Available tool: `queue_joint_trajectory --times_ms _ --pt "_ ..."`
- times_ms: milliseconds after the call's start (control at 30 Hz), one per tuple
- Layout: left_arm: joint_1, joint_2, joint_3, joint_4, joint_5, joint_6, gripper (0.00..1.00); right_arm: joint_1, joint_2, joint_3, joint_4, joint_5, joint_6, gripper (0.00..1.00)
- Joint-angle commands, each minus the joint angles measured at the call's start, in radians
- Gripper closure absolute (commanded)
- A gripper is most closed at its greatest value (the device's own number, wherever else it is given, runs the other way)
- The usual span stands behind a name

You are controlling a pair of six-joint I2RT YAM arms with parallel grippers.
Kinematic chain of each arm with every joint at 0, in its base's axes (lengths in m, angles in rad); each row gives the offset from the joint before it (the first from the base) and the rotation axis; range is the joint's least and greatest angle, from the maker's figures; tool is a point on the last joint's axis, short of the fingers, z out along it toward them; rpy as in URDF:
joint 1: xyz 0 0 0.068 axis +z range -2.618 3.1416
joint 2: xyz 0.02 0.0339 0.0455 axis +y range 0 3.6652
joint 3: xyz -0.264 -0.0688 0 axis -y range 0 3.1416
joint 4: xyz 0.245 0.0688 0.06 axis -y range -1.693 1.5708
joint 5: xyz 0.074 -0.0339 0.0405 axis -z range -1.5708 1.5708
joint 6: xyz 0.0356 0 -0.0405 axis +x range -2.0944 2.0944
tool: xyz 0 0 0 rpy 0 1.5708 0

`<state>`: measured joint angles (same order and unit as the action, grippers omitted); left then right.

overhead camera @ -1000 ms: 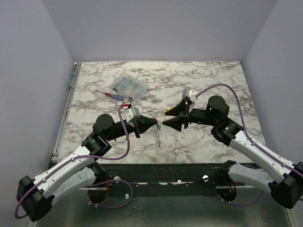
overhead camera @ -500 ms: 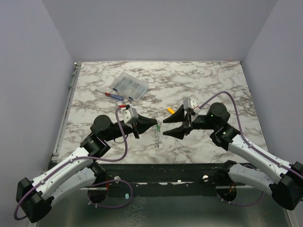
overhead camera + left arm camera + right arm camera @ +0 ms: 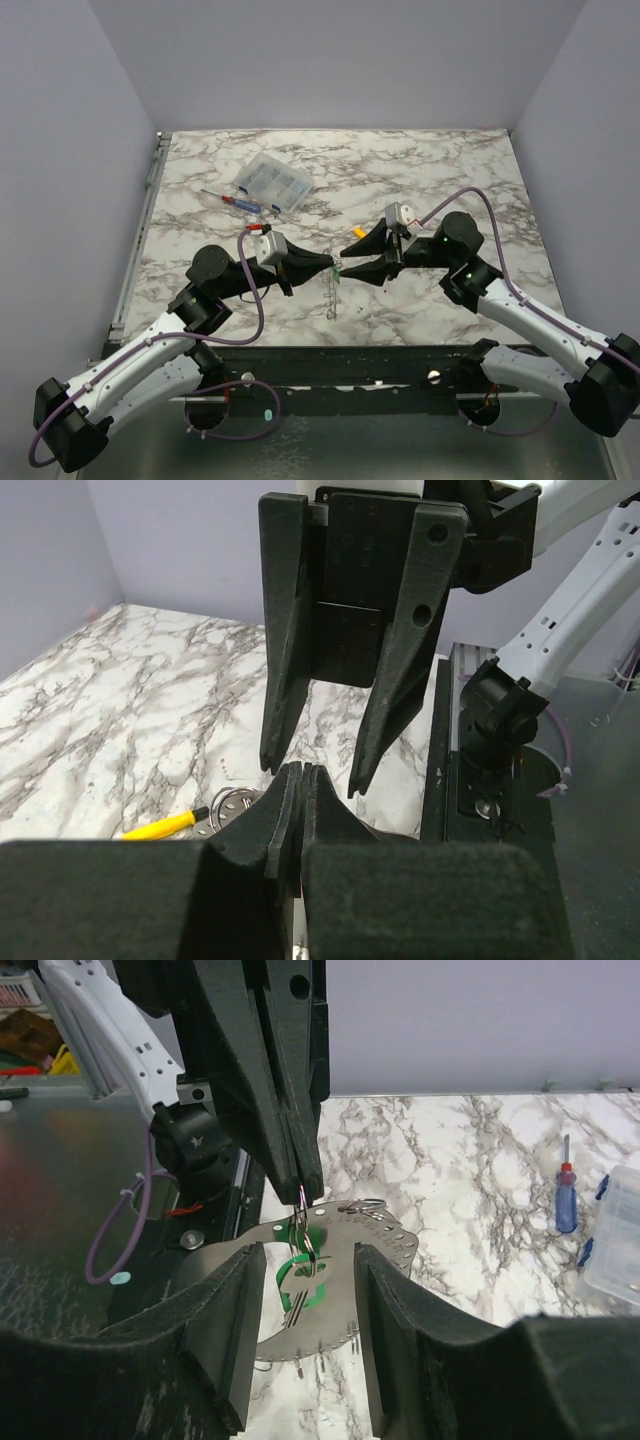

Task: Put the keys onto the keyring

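At the left of the bench (image 3: 450,170), the screwdriver (image 3: 228,199) and the clear box (image 3: 273,182) are lying well away from the work.

The left pincer (image 3: 327,262) is staying shut tight. It is pinching the thin wire at the top of the keyring (image 3: 330,293). The pale grey loop is hanging down from its tips, above the bench. The green key (image 3: 290,1290) is dangling there too, just under those tips and in front of the grey loop. I cannot tell if it is already threaded on or only hooked.

The right pincer (image 3: 347,260) is the one that is changing. A moment ago it was standing farther back with its jaws wider. Now it is coming in close, almost tip to tip with the left one. Its jaws are about half open, one on each side of the green key, and it is holding nothing. It is probably getting ready to pinch the key and work it along the ring.

Just behind the right pincer, the yellow stick (image 3: 358,231) is lying on the bench.
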<state>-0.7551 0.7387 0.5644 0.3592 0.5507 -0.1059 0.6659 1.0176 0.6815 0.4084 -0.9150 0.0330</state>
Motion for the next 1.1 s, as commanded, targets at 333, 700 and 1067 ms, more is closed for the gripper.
queue_joint_trajectory --times_ms 333,700,1067 --pt "-0.004 -0.015 -0.011 0.053 0.023 -0.012 1.00 0.010 0.044 0.011 0.179 -0.086 0.120 0.70" --pt "-0.004 -0.022 -0.012 0.055 0.018 -0.012 1.00 0.026 0.071 0.015 0.180 -0.087 0.118 0.71" --pt "-0.004 -0.024 -0.012 0.055 0.016 -0.012 1.00 0.033 0.087 0.018 0.176 -0.078 0.111 0.74"
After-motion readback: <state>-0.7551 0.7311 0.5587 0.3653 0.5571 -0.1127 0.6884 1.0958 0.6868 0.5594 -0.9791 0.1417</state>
